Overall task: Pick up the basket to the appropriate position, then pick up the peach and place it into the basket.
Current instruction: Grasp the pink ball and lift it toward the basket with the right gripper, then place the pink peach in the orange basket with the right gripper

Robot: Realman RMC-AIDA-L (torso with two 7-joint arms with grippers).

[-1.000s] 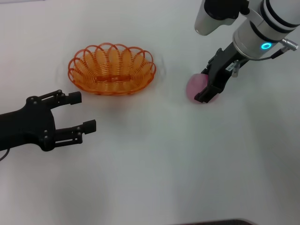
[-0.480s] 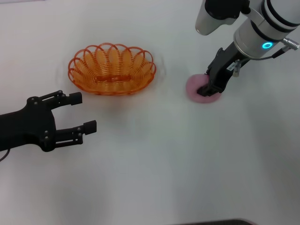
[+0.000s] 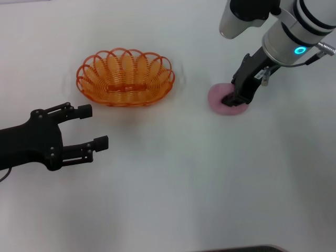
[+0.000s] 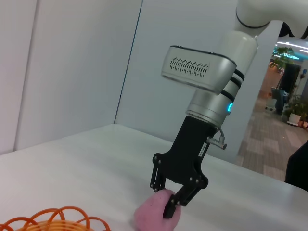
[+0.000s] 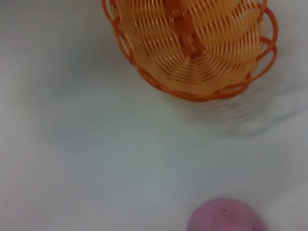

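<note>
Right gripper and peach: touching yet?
Touching. In the left wrist view the right gripper has one finger pressed into the peach; the head view agrees, with the jaws down over the fruit on the table.

Matte black left gripper point(image 3: 90, 126) of linked bars dotted with small screws at 8 o'clock. Glossy white right arm point(image 3: 294, 31) at 1 o'clock, black-banded, glowing cyan ring, slotted grille, black right gripper point(image 3: 234, 100).
</note>
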